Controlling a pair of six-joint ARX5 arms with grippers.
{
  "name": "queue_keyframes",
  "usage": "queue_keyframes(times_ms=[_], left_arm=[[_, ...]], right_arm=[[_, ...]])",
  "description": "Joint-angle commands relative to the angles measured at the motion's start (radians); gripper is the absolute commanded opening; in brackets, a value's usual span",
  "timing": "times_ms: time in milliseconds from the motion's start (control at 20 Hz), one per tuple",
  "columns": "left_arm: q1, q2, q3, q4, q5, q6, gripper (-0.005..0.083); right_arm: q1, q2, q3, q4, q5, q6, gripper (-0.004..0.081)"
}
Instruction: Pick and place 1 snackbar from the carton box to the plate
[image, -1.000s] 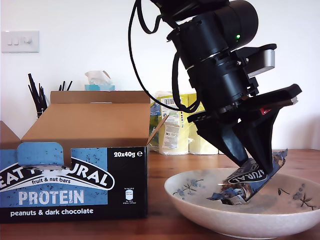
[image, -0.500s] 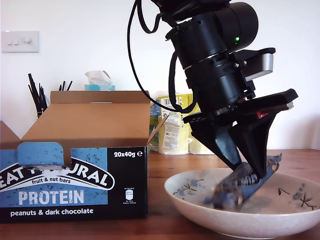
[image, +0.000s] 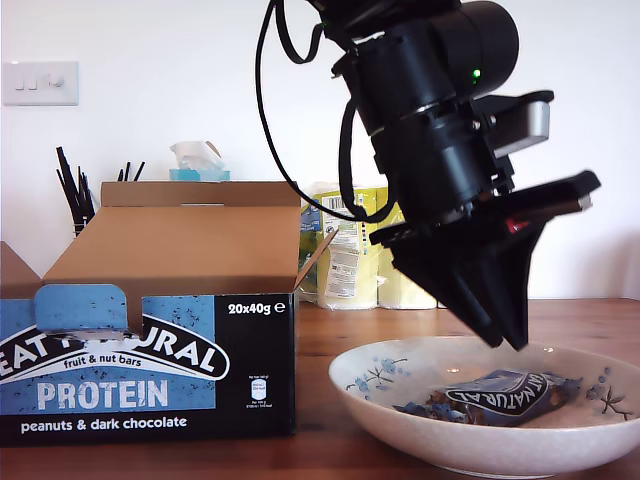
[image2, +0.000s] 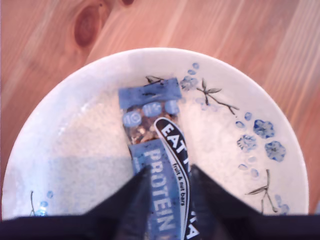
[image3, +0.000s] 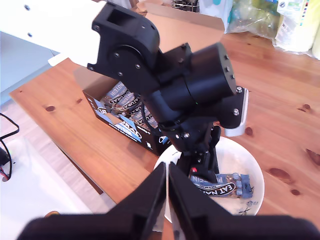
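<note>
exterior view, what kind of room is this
Probably a home room, perhaps a kitchen or dining area: a wooden table, a wall light switch, and a tissue box and packs of paper rolls at the back.

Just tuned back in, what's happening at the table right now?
My first gripper hangs open just above the plate, and the snackbar lies flat in the plate, free of the fingers. The carton box stands open on the exterior view's left, with more bars inside seen from the second wrist view. My second gripper is shut and holds nothing, well above the scene.
</note>
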Motion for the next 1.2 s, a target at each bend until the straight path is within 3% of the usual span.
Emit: queue_keyframes(times_ms=[0,250,550,800,1000,1150], left_arm=[[0.0,-0.1,0.013,0.047,0.01,0.004,-0.0024],[0.053,-0.25,0.013,0.164,0.009,0.006,-0.0024],[0.237,-0.353,-0.032,0.149,0.027,0.027,-0.0024],[0.4,-0.492,-0.238,0.256,0.056,0.038,-0.0024],[0.529,-0.655,-0.451,0.374,0.078,0.036,-0.0024],[0.61,-0.768,-0.543,0.392,0.078,0.036,-0.0024]], right_arm=[[0.001,-0.008,-0.003,0.006,0.019,-0.003,-0.0013],[0.001,0.01,-0.004,0.058,0.081,-0.008,-0.0013],[0.0,0.138,-0.006,0.167,0.131,-0.049,-0.0013],[-0.013,0.26,-0.006,0.341,0.182,-0.057,-0.0013],[-0.106,0.342,-0.021,0.467,0.211,-0.106,-0.0013],[-0.245,0.365,-0.053,0.555,0.117,-0.142,-0.0013]])
